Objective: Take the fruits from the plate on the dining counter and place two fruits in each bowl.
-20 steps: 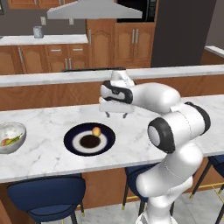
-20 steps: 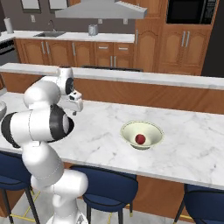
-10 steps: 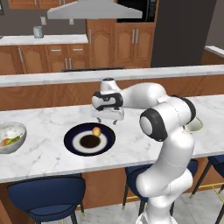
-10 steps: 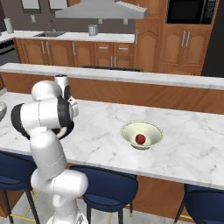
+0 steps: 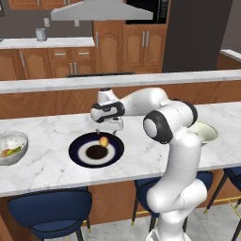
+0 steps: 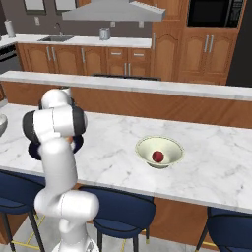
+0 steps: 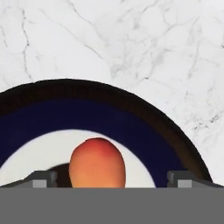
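Note:
The navy plate (image 5: 80, 151) lies on the marbled dining counter (image 5: 47, 169), holding one peach-coloured fruit (image 5: 103, 140). My gripper (image 5: 109, 128) hangs open just above the plate's far rim. Seen from the hand, the peach fruit (image 7: 97, 162) sits on the plate (image 7: 109, 116) between my spread fingertips (image 7: 41, 178), nearer the left one and untouched by either. The grey speckled bowl (image 5: 19, 140) at the far left holds an orange and a yellow-green fruit (image 5: 10, 151). The red fruit (image 6: 157, 156) lies in the cream-green bowl (image 6: 170, 145), whose rim (image 5: 207, 132) shows behind my arm.
Blue stools (image 5: 49, 209) stand under the counter's near edge. A raised wooden ledge (image 5: 56, 87) runs behind the counter. Bare marble lies between the plate and the cream-green bowl.
My gripper has swung left from the middle of the counter and come down over the plate's far side. The plate, the bowls and the fruits have stayed put.

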